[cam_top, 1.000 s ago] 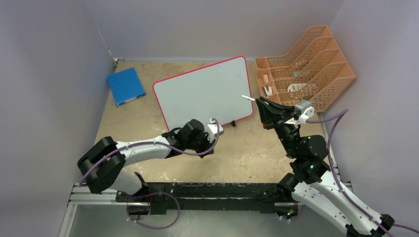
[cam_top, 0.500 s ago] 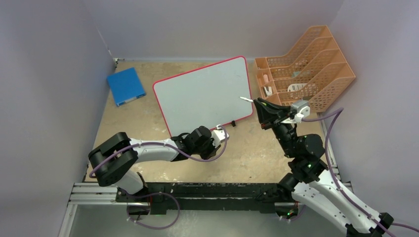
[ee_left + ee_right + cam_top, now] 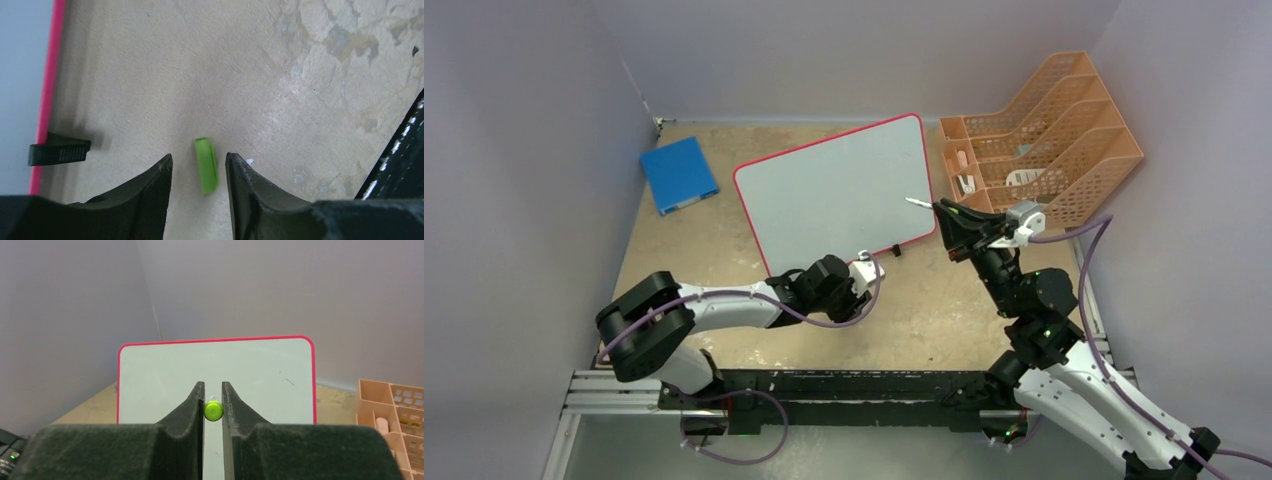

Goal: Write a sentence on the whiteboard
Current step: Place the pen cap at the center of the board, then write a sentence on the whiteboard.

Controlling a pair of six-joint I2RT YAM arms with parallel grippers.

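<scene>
My left gripper (image 3: 198, 159) is spread around the green cap (image 3: 207, 167) on the tabletop (image 3: 300, 75). My right gripper (image 3: 213, 390) pinches the green marker (image 3: 213, 411) at the whiteboard (image 3: 260, 375).

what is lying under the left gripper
A small green cap lies flat on the table, in the gap between the fingers of the open left gripper, touching neither. The fingers cover the table on either side, so anything beneath them is hidden.
</scene>
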